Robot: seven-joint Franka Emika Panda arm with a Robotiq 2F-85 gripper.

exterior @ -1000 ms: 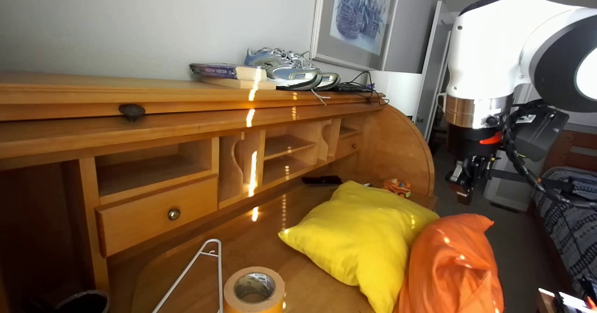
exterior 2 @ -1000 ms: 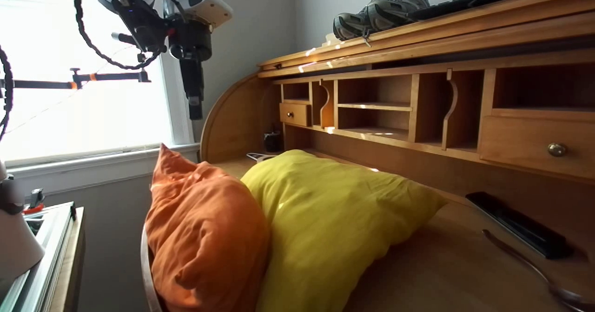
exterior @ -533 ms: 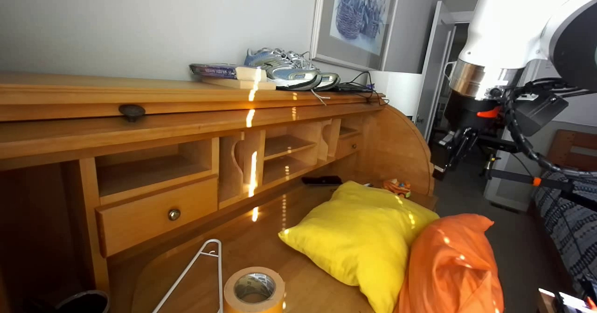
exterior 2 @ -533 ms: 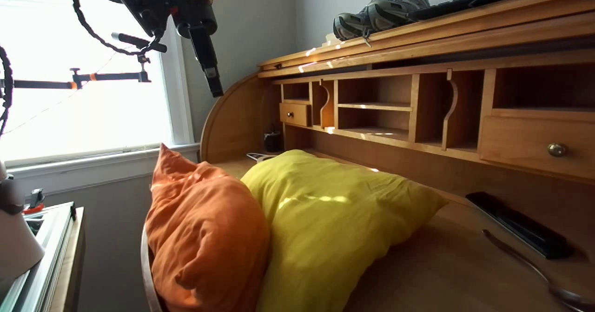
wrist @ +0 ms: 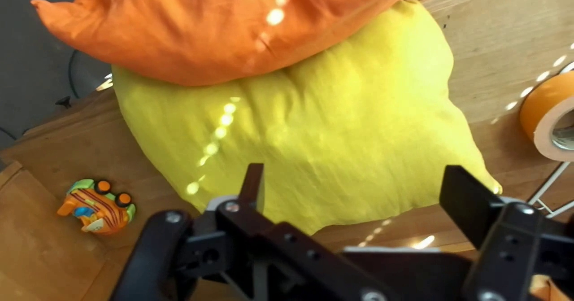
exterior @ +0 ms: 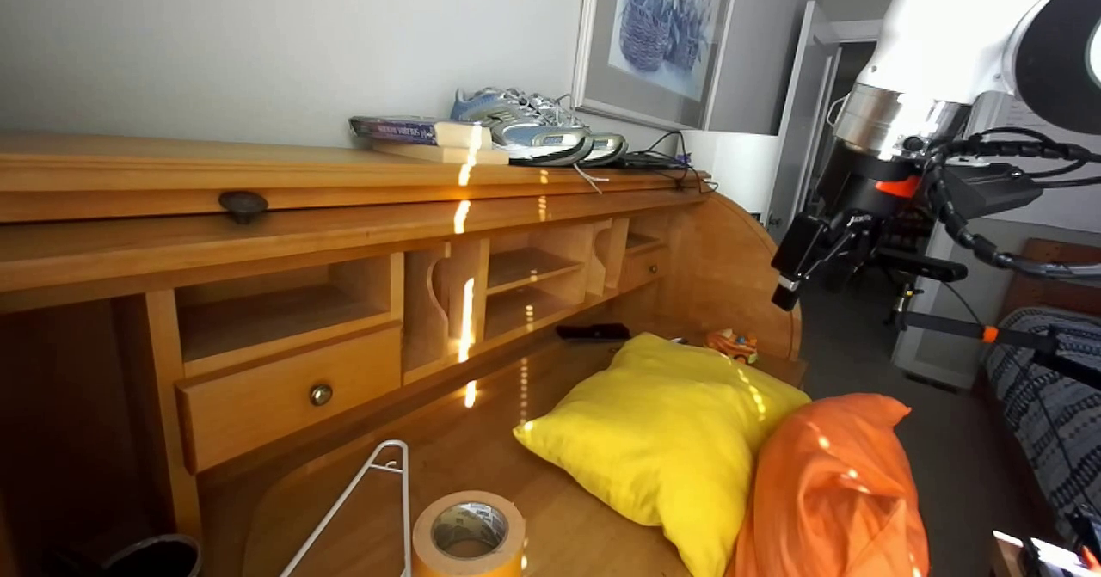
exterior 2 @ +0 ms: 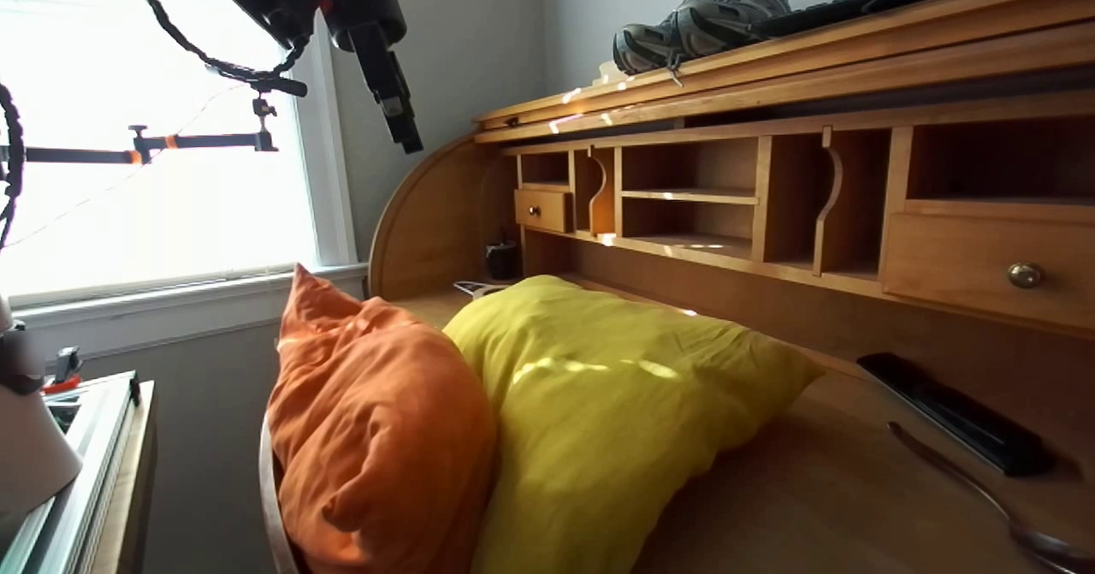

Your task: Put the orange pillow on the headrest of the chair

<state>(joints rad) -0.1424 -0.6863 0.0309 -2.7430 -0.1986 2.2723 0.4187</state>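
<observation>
Hovering with empty jaws spread wide, I have the orange pillow (wrist: pixel 215 32) below, lying lengthwise across my wrist view beyond the yellow pillow (wrist: pixel 323 135).

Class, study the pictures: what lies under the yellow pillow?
The wooden desktop runs in under the yellow pillow. Anything else beneath is covered, so the pictures cannot show it.

I have a plain pale-grey wall (exterior: pixel 258 44) in both exterior views; a pale-framed flower-basket print (exterior: pixel 664 39) hangs on it in an exterior view. Below, a honey-brown wooden roll-top desk (exterior: pixel 731 259), streaked with bright dashes of sunlight (exterior: pixel 465 319). Beyond it I note a tall pale door (exterior: pixel 802 121), dull grey floor (exterior: pixel 955 448), a dark-patterned, wood-framed bed (exterior: pixel 1045 431). White-trimmed window (exterior 2: pixel 154 210) in an exterior view, glaring, washed out white.
</observation>
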